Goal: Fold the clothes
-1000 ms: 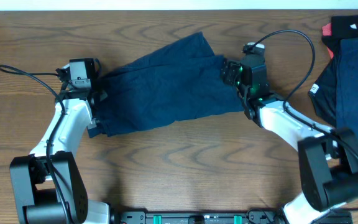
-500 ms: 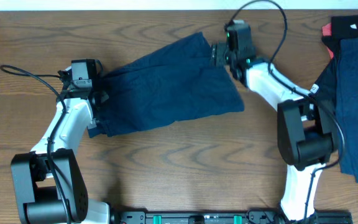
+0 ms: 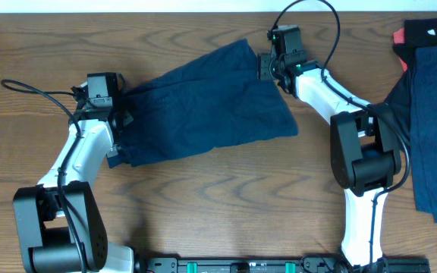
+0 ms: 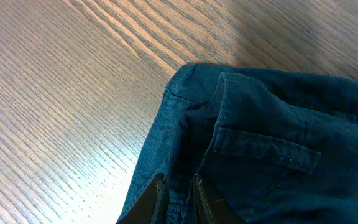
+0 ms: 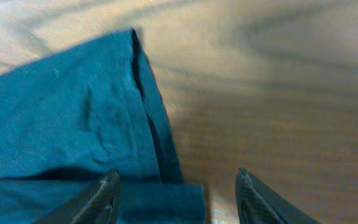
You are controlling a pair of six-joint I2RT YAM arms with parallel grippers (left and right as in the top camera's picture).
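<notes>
A dark navy trouser-like garment [image 3: 203, 102] lies spread across the middle of the table, its waist to the left and its leg end to the upper right. My left gripper [image 3: 118, 121] is slightly open above the garment's left end; in the left wrist view [image 4: 178, 179] the two fingers hover over the garment [image 4: 266, 124], holding nothing. My right gripper [image 3: 266, 67] is open at the garment's upper right corner. In the right wrist view [image 5: 179, 193] the fingers stand wide apart over the hem edge of the garment [image 5: 73, 124], gripping nothing.
At the right edge lies a second navy garment [image 3: 431, 121] with a small white tag [image 3: 383, 108]. A black cloth with a red edge [image 3: 431, 34] lies behind it. Bare wood table [image 3: 226, 197] runs along the front.
My right arm has swung from the garment's right side up to its upper right corner. The garment's right part now lies flat. The left arm has not moved.
</notes>
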